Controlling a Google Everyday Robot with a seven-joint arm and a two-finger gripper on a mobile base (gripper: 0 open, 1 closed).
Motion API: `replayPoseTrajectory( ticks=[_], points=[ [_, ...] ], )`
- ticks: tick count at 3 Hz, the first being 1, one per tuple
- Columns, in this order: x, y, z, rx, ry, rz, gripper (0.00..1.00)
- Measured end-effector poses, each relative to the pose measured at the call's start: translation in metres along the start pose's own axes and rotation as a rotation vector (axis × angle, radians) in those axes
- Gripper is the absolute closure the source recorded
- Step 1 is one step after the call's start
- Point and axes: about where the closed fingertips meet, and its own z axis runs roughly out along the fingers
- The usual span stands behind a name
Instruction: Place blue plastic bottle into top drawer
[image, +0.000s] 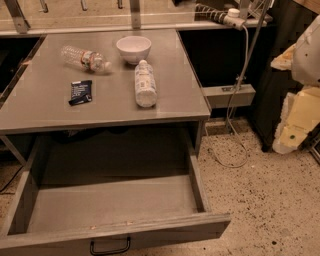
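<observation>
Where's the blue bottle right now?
In the camera view, the blue plastic bottle lies on the tabletop, right of centre, by the white bowl; the tool is far right, off it.

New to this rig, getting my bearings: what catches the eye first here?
The top drawer stands pulled wide open below the grey table. On the tabletop the blue plastic bottle lies on its side, just in front of a white bowl, with a clear crinkled bottle and a dark packet to its left. The gripper hangs at the right edge, off the table.
</observation>
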Motion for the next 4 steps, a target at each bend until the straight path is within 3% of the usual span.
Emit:
replayPoseTrajectory(
  ticks=[1, 2, 3, 4],
  points=[
    [0.000, 0.000, 0.000, 0.000, 0.000, 0.000, 0.00],
    [-0.023, -0.004, 0.013, -0.008, 0.041, 0.010, 0.00],
    [-0.025, -0.004, 0.013, 0.004, 0.039, 0.009, 0.00],
    [-0.047, 0.004, 0.029, -0.009, 0.021, 0.043, 0.00]
  ],
)
